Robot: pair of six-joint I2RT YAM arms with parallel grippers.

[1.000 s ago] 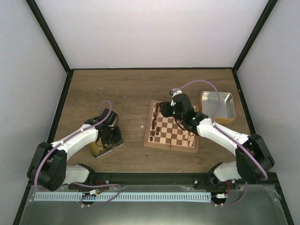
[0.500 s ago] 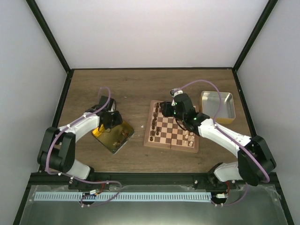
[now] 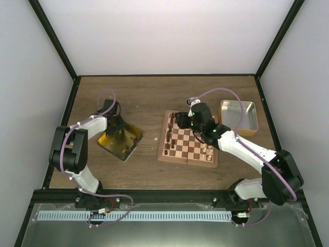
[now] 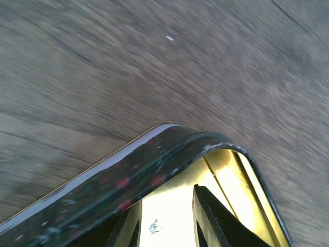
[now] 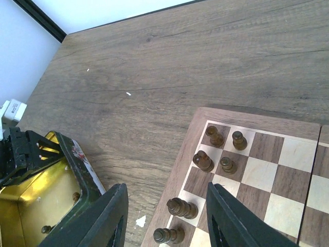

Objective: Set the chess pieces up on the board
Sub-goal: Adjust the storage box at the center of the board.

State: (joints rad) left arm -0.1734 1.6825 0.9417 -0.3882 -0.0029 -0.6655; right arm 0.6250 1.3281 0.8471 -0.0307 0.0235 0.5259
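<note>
Now, over at the board (image 3: pixel 187 160) first: sitting on the tabletop (image 3: pixel 144 98), a touch right of centre, checkered face up. Hovering above its far-left corner with the right pincer (image 3: pixel 181 119), fingers (image 5: pixel 226 216) set well apart, holding nothing. Down under that gap, from the right wrist, spotting dark pieces (image 5: pixel 203 160) standing on the squares along the board's left edge. From the top camera, near the board's right side, spotting a few more pieces (image 3: pixel 208 150), light-coloured. Just beyond the far-right corner, resting on the tabletop, a silver tin (image 3: pixel 238 102). Swinging left now: apart from the board, a gold tin (image 3: pixel 122 141), with a few tiny pieces (image 5: pixel 76 196) loose inside. Reaching out to its far-left corner with the left pincer (image 3: pixel 114 126). From the left wrist, seeing only the dark fingertips (image 4: pixel 216 221) low over the shiny gold inside, right by the tin's curved wall; narrow gap there, but gripping the rim or not, impossible to tell
</note>
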